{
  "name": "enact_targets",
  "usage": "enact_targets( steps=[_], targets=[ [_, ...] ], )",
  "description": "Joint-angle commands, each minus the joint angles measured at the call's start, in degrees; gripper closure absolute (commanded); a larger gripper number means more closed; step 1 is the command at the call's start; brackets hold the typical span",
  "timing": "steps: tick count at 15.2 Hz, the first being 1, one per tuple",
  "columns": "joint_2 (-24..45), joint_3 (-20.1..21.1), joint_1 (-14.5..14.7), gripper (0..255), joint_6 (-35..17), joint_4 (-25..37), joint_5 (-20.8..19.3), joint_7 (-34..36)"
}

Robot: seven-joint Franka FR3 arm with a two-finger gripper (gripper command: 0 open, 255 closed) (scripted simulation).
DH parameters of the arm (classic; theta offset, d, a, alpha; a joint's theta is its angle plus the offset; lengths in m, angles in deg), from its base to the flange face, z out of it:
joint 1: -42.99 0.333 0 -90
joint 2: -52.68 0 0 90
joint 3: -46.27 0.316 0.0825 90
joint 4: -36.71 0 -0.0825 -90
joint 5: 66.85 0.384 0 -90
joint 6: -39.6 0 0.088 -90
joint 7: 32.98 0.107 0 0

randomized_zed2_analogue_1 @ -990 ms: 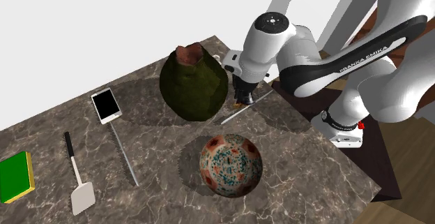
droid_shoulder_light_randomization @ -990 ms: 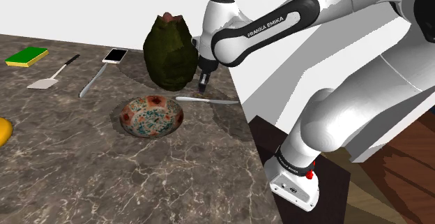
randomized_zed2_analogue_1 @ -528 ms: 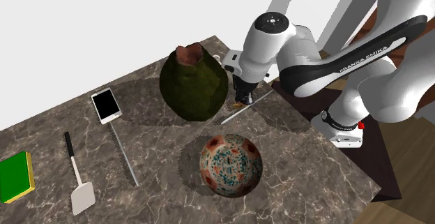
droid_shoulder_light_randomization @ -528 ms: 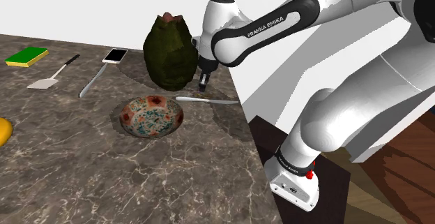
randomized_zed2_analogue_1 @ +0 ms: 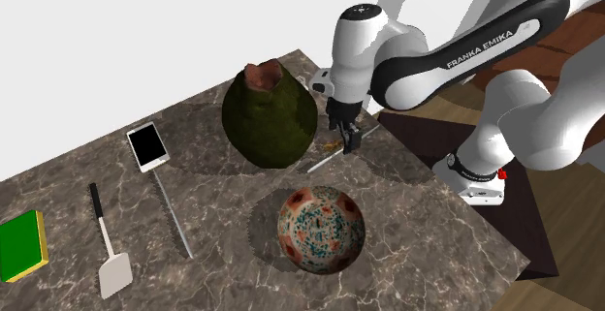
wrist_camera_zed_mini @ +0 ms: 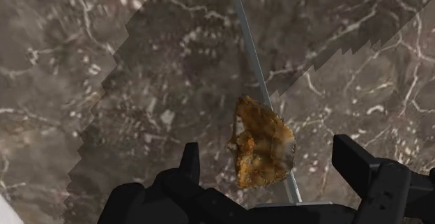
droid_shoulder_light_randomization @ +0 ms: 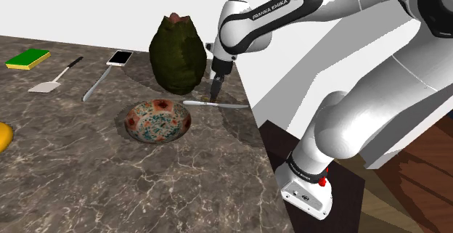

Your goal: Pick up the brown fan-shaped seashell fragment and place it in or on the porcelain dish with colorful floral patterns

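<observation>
Here, pincer (wrist_camera_zed_mini: pixel 269 153) wide around the untouched brown seashell fragment (wrist_camera_zed_mini: pixel 261 142); "FRANKA EMIKA" on arm (droid_shoulder_light_randomization: pixel 282 9).

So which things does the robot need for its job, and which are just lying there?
For the job:
brown seashell fragment
flowery dish
gripper

Just lying about:
table knife beside the shell
dark green vase
phone
long knife
spatula
green sponge
yellow thing at the edge
</observation>
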Motion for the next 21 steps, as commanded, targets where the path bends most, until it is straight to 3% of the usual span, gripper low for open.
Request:
enact_targets(
  steps=[1, 10, 11, 21],
  targets=[
    [1.17, -0.15, 0.19, 0, -1.55, -0.5, 0.56, -0.54],
    [2.05, -0.11, 0.38, 0, -2.97, -1.05, 0.9, -0.75],
    [2.13, -0.12, 0.38, 255, -3.1, -1.1, 0.92, -0.79],
    [1.46, -0.09, 0.32, 255, -2.07, -0.72, 0.69, -0.52]
  ],
)
